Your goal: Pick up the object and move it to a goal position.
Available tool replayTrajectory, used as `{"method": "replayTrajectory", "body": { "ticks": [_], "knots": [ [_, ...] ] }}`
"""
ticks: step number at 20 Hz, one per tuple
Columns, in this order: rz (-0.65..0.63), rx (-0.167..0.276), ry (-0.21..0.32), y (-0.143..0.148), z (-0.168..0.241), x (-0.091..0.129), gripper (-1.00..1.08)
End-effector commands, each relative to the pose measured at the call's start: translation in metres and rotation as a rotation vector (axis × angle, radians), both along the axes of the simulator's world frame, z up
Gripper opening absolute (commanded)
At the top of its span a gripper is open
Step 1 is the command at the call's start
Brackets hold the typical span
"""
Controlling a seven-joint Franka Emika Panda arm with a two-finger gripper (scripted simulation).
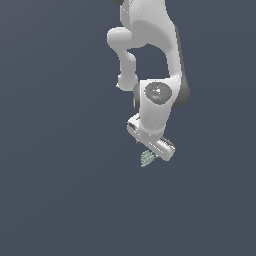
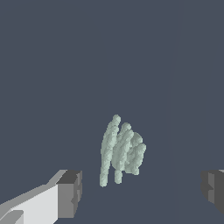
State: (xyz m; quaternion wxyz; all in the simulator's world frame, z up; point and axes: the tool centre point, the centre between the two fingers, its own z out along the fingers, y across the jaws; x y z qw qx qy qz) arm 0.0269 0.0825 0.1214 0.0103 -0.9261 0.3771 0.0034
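While the white Panda end effector (image 1: pixel 156 150) hangs low over the flat dark slate-blue worktop (image 1: pixel 55 190), we're in the approach/pre-grasp step: nothing is held. The wrist view shows the two grey finger pads (image 2: pixel 70 194) spread wide, jaws open, with the small pale grey-green ridged leaf-like object (image 2: pixel 120 151) in the gap between them, touching neither pad. It sits nearer one pad than the other, so we're not quite centred.

In the exterior view the object (image 1: pixel 146 159) pokes out just below the end effector, toward the exterior view's left of the fingertips, and appears to rest on the worktop. We can't tell from either view how much height is left between the fingertips and the surface.

No goal marker shows in either view, so the transport target is unknown to us here.

Our read on the next move:
- small lateral trim to centre the object between the pads
- descend until the pads bracket its body
- close gently; it's tiny and ridged, so we expect it could slip or roll out if pinched off-centre
- then lift and carry to the goal
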Motion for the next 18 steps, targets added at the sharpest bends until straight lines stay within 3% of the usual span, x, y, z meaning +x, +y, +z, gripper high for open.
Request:
{"method": "replayTrajectory", "body": {
  "ticks": [1, 9, 18],
  "knots": [
    [-0.063, -0.004, 0.002, 0.002, -0.005, 0.002, 1.0],
    [-0.215, -0.015, 0.004, 0.007, -0.017, 0.005, 1.0],
    [-0.289, -0.021, 0.004, 0.009, -0.023, 0.007, 1.0]
  ]
}}
